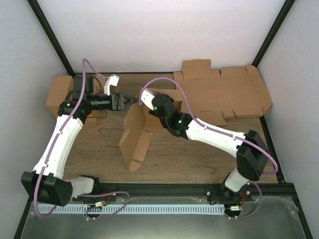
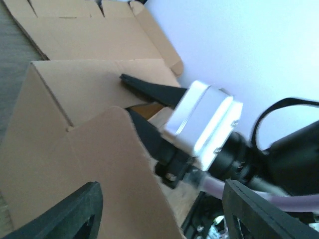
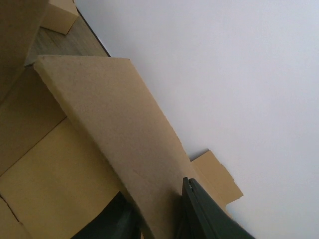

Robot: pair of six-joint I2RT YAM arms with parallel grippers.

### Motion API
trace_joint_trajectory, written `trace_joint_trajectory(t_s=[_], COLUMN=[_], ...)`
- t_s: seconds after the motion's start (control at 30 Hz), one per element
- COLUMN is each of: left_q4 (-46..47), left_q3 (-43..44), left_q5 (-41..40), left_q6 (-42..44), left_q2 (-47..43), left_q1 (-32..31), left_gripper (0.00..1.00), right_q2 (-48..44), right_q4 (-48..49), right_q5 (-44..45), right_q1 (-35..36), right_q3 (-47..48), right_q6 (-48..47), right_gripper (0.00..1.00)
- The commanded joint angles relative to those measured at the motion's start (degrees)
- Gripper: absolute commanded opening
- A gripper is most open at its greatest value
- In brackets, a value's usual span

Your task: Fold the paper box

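Observation:
The paper box (image 1: 135, 132) stands half folded at mid table, with brown walls raised and a flap hanging toward the front. My right gripper (image 1: 149, 105) is shut on one upright wall of the box; in the right wrist view (image 3: 154, 191) the panel (image 3: 99, 99) sits clamped between the two dark fingers. My left gripper (image 1: 129, 101) is open just left of the box's top edge, holding nothing. In the left wrist view its fingers (image 2: 75, 214) are spread wide around a rounded box flap (image 2: 99, 164), with the right gripper's white camera (image 2: 204, 124) beyond.
A wide flat cardboard sheet (image 1: 224, 94) with rounded end flaps lies at the back right. Smaller brown cartons (image 1: 60, 94) sit at the back left by the wall. White walls and black frame posts close in the table.

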Motion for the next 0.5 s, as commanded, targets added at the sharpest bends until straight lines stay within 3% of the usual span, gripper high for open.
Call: trace_joint_trajectory(t_s=[0.0, 0.1, 0.27, 0.47], left_q4=[2.5, 1.6, -4.6, -8.8], left_q3=[4.5, 10.8, 23.0, 29.3], left_q5=[1.9, -0.2, -8.9, -22.9], left_q6=[-3.8, -4.9, -3.0, 0.0], left_q2=[-4.7, -6.5, -7.9, -11.3], left_q1=[-0.2, 0.0, 0.2, 0.2], left_gripper=[0.76, 0.82, 0.83, 0.89], right_q2=[-1.2, -3.0, -6.1, -3.8], right_q4=[-1.1, -1.9, -10.0, -26.3], right_q5=[-0.3, -2.0, -10.8, -24.0], right_q1=[0.3, 0.1, -2.8, -10.9], right_q3=[-1.4, -0.3, 6.2, 19.9], right_q6=[1.5, 4.4, 14.4, 28.3], right_gripper=[0.16, 0.16, 0.16, 0.13])
